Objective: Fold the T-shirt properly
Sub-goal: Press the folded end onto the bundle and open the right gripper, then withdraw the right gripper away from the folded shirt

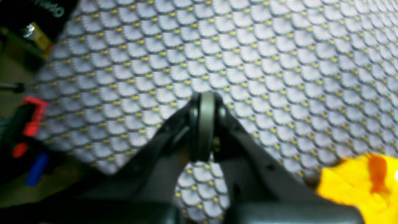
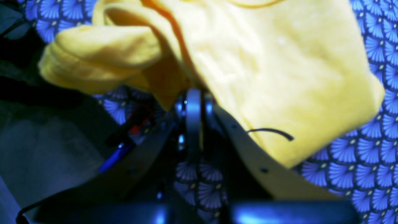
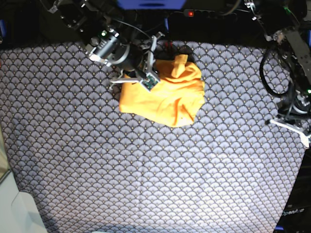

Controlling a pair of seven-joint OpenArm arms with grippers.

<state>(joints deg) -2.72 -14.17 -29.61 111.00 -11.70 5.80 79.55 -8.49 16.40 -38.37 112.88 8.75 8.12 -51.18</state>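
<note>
Fingertips (image 2: 193, 102) blurred, T-shirt (image 2: 267, 77) edge overlapping.

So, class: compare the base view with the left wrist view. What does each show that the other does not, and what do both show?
Only the base view shows the whole crumpled T-shirt, the right gripper at its edge, and both arms. Only the left wrist view shows the left gripper close up, jaws shut on nothing, over bare tablecloth. Both show the scallop-patterned tablecloth and some yellow shirt fabric, a mere corner in the wrist view.
</note>
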